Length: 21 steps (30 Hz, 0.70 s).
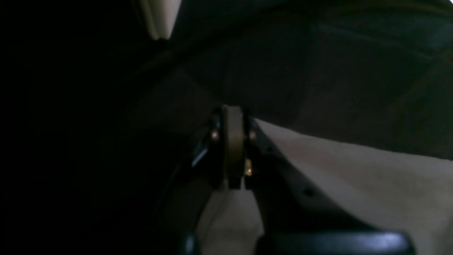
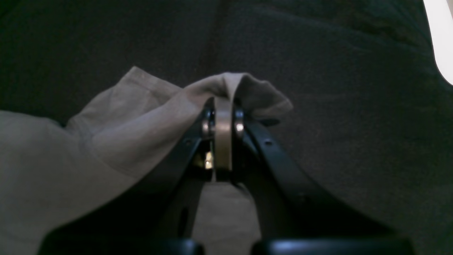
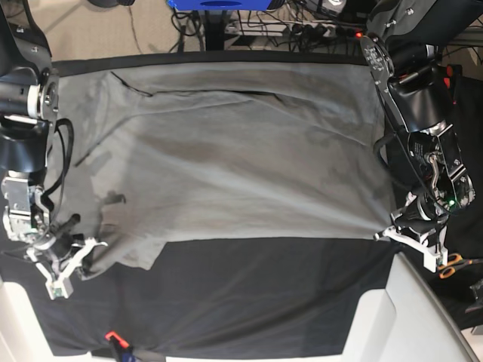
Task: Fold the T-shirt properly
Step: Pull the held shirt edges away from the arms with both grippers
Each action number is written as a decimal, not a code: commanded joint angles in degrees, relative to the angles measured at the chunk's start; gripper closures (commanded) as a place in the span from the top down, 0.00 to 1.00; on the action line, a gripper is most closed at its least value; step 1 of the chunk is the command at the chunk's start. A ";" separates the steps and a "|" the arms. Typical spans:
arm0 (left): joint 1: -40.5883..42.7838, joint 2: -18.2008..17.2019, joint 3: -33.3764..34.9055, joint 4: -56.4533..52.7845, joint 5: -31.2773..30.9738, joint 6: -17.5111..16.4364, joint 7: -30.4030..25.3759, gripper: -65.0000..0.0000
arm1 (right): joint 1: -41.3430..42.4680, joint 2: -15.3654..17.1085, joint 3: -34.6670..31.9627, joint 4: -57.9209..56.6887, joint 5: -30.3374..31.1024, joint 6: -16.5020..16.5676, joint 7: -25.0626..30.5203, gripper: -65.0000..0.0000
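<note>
The grey T-shirt (image 3: 226,166) lies spread wide over the black table cloth (image 3: 264,302), wrinkled, with its near edge running across the middle. My left gripper (image 3: 389,234) is at the shirt's near right corner and is shut on the fabric. In the left wrist view it (image 1: 233,113) pinches a fold of the shirt (image 1: 354,170). My right gripper (image 3: 89,251) is at the shirt's near left corner, where the cloth bunches. In the right wrist view it (image 2: 224,106) is shut on a raised fold of the shirt (image 2: 106,134).
Orange-handled scissors (image 3: 451,264) lie off the cloth at the right edge. A small red item (image 3: 112,335) sits at the cloth's front left. A white surface (image 3: 411,317) shows at the front right. Cables and a blue object (image 3: 219,4) are beyond the far edge.
</note>
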 commanded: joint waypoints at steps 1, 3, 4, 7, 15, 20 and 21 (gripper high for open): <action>-1.46 -0.79 0.07 0.95 -0.58 0.14 -1.42 0.00 | 1.89 0.88 0.10 0.76 0.37 -0.17 1.92 0.00; -1.46 -0.79 0.07 0.95 -0.58 0.14 -1.42 0.00 | 1.89 0.88 0.10 0.76 0.37 -0.17 1.92 0.00; -1.46 -0.79 0.07 0.95 -0.49 0.14 -1.42 0.00 | 1.71 0.88 0.19 0.76 0.37 -0.17 1.75 0.00; -0.49 -0.71 0.07 0.95 -0.49 0.14 -1.59 0.00 | 1.27 0.88 0.19 0.68 0.37 -0.17 0.60 0.00; 1.80 -0.71 0.07 1.48 -0.84 0.14 -1.42 0.00 | -0.75 0.88 0.36 1.11 0.37 -0.17 -6.25 0.00; 4.79 -0.79 0.07 2.71 -1.02 -0.04 -1.33 0.00 | -1.36 0.96 0.36 1.11 0.37 0.00 -10.03 0.00; 5.75 -0.79 0.07 3.68 -1.02 -0.04 -1.24 0.00 | -1.80 0.96 0.36 1.29 0.37 0.00 -10.38 0.00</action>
